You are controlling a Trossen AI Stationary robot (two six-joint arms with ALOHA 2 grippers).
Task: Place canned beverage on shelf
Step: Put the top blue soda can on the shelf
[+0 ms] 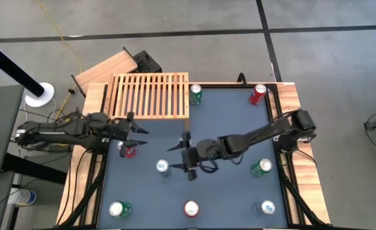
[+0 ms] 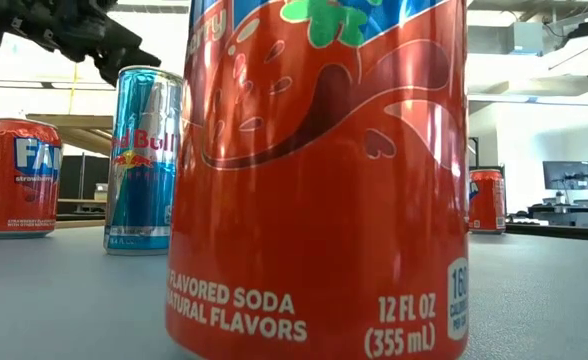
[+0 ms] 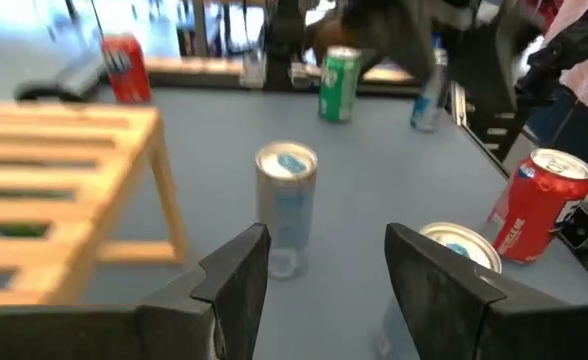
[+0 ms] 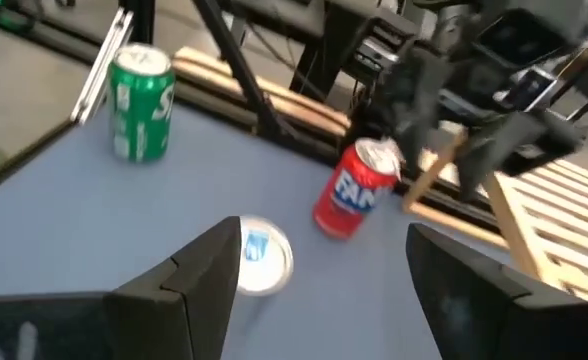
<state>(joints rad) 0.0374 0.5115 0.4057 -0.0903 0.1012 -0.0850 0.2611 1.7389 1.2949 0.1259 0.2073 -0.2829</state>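
The shelf (image 1: 151, 96), a light wooden slatted rack, stands at the table's far left with nothing on its slats. Several cans stand upright on the dark table top. A slim silver-blue can (image 1: 162, 167) stands left of the middle, and a red can (image 1: 129, 151) stands near the left edge. My right gripper (image 1: 175, 158) hangs open above the table beside the silver-blue can (image 4: 259, 258), touching nothing. My left gripper (image 1: 139, 126) is open at the left, near the shelf's front edge, and points toward the slim can (image 3: 286, 205). The red can (image 3: 539, 205) stands beside it.
A green can (image 1: 195, 94) and a red can (image 1: 257, 94) stand at the far edge beside the shelf. A green can (image 1: 261, 167) is on the right. Along the near edge stand a green (image 1: 119, 209), a red (image 1: 191, 208) and a silver-blue can (image 1: 267, 207).
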